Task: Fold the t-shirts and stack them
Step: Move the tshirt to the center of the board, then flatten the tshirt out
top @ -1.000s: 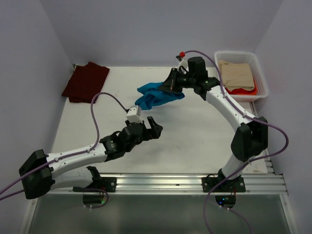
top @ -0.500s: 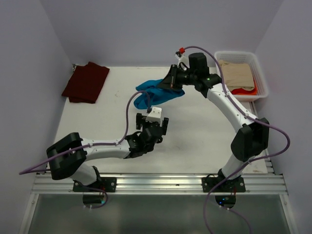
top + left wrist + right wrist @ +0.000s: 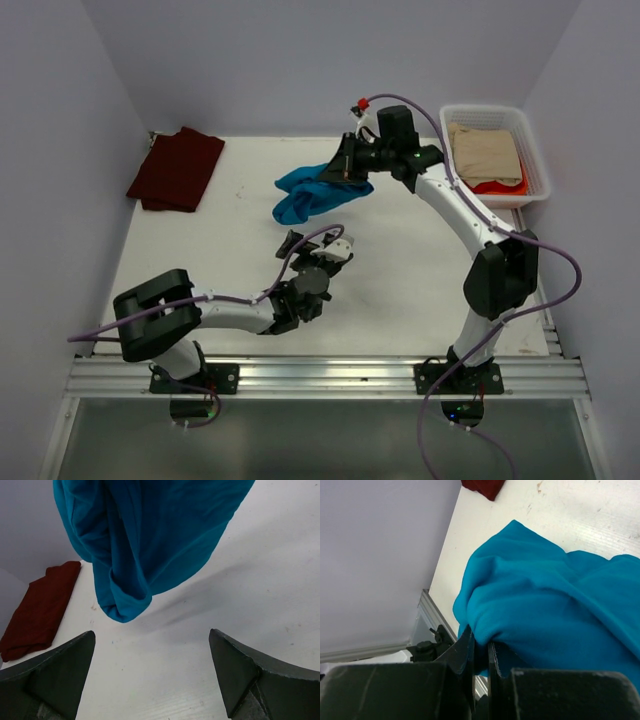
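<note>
Over the far middle of the bench [image 3: 400, 270]: teal t-shirt [image 3: 312, 192] hangs bunched from the right end effector [image 3: 343, 168]. Its lowest fold hangs clear of the surface.
Maroon t-shirt [image 3: 177, 168]: lies folded flat in the far left corner, well apart from both arms.
Right end effector: fingers pinched together on a thick fold of the teal cloth, seen close in the wrist view.
Left end effector [image 3: 315, 245]: fingers spread wide with nothing between them, just below and near the hanging shirt.
Risk, slip: the pinch takes only one bunched fold, so a tug from below would likely pull the cloth free.
Risk, wrong grab: the shirt hangs twisted with no clear hem or sleeve showing. The left fingers could well close on several layers and leave it tangled, not spread.
Risk, contact: the two wrists work close together, so a misjudged reach may knock them.
Right arm pose: rises from its near-right base, forearm stretching to the far centre, wrist turned left.
Left arm pose: elbow folded low at near left, forearm lying along the bench, wrist tilted up toward the cloth.
Basket [image 3: 540, 165]: sits at far right with tan cloth [image 3: 485, 150] inside.
</note>
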You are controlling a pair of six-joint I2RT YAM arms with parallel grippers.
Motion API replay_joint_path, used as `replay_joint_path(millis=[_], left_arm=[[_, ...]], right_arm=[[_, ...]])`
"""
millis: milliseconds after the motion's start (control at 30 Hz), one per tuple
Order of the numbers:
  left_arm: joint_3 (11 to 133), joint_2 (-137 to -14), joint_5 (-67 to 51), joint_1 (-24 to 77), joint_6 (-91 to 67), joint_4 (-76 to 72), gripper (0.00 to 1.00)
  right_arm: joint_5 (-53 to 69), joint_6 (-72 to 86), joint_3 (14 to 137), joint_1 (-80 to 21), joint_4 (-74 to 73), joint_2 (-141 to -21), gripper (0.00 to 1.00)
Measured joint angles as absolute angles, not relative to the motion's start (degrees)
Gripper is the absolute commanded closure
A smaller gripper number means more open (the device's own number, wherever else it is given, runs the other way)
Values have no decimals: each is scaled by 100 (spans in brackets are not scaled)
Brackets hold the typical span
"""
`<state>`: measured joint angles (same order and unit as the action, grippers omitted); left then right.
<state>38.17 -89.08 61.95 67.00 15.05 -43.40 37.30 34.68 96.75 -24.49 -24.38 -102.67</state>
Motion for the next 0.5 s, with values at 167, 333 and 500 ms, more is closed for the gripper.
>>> replay_joint_path(millis=[167,333,500], left_arm=[[3791,-9198,6114,6333,1826,-4633,0],[3791,-9273,6005,5929,1911,-4755,2],[3793,-9439,5929,5787,1920,-4772,17]], right_arm=[[3830,3452,9743,-2508,-2554,-10259,100],[3879,3448,9725,-2545,-2617,-10116,100],[3881,3444,9574,-2563,-2613,-9725,100]])
